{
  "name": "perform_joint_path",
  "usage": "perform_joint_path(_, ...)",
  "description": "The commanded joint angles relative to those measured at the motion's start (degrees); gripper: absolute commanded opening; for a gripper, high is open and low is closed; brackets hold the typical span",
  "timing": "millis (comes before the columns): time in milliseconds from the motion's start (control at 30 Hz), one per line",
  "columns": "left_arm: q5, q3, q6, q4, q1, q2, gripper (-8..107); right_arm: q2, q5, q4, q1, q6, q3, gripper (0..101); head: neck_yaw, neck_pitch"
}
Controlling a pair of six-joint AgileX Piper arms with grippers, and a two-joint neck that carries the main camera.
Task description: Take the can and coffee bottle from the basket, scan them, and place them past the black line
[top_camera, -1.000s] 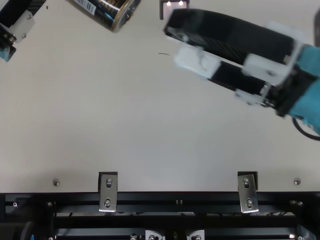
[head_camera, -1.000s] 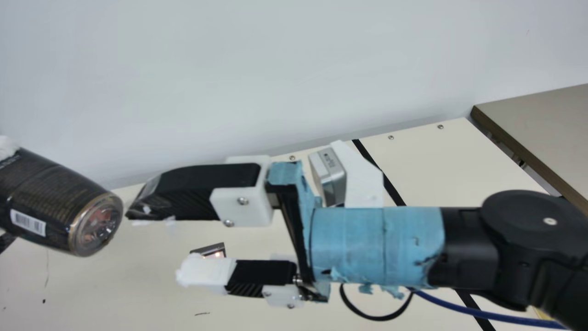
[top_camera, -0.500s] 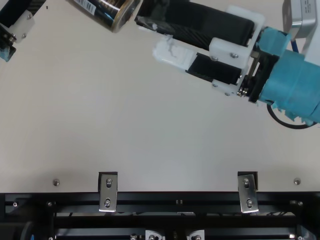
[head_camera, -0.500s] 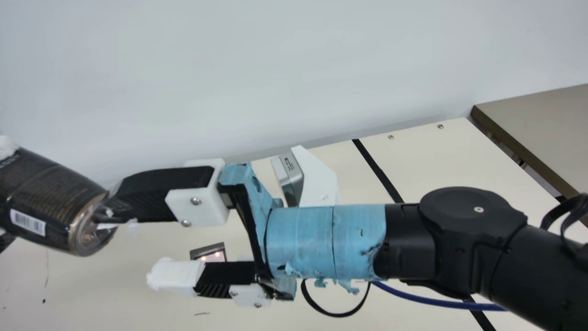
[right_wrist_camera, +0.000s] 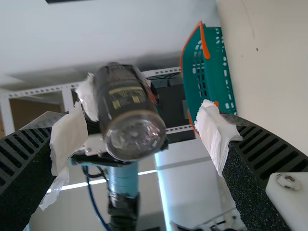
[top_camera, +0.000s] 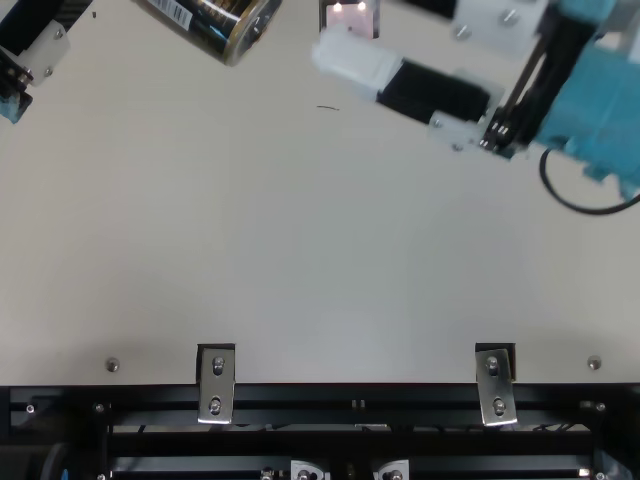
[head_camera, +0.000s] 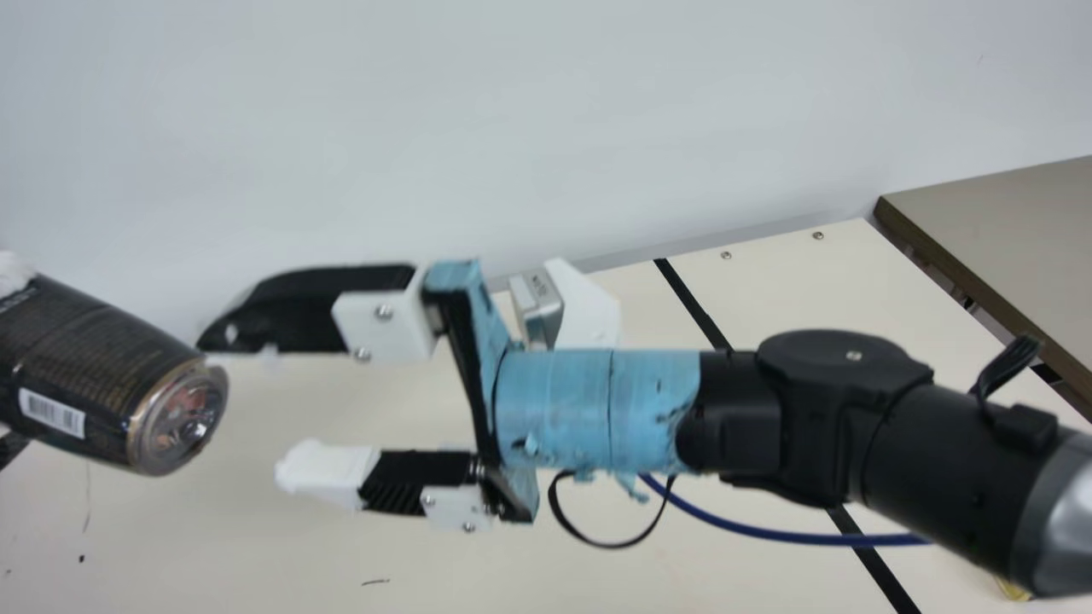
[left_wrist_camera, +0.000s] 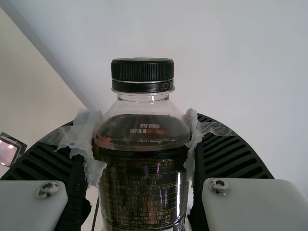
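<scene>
Black coffee bottle was up above the worktop, tipped over sideways and well back from the near edge, clamped in the left gripper, while the right gripper was spread pretty wide near the bottle's base

Counting 1 coffee bottle, left, with 1 black cap. 2 grippers: left gripper, right gripper. 1 scanner, far. 1 basket in right wrist view. 1 black line, right. 2 metal brackets, near: left bracket, right bracket.
</scene>
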Motion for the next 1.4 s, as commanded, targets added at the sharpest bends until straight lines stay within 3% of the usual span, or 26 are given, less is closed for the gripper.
perform_joint_path(0,0.0,0.0,0.0,0.0,0.0,0.0,10,0.7,1.8,-0.2,-1.7,4.4,-1.4,101,-0.7,-2.0)
perform_joint_path(267,0.0,0.0,0.0,0.0,0.0,0.0,10,3.0,5.0,-0.2,-4.5,12.0,-5.8,101,-0.7,-2.0)
perform_joint_path(667,-1.1,-0.3,-2.5,0.0,-1.0,0.6,10,3.7,5.3,-0.3,-4.2,12.3,-5.9,101,-0.7,-2.0)
perform_joint_path(1067,-6.9,-1.7,-18.1,0.0,-7.5,2.7,10,3.7,5.4,-0.3,-4.2,12.3,-5.9,101,-0.7,-2.0)
perform_joint_path(1100,-6.6,-1.6,-14.8,0.0,-7.3,2.7,10,3.7,5.4,-0.3,-4.2,12.3,-5.9,101,-0.7,-2.0)
perform_joint_path(1367,-6.9,-1.6,-18.1,0.0,-7.5,2.7,10,3.7,5.4,-0.3,-4.3,12.2,-6.0,101,-0.7,-2.0)
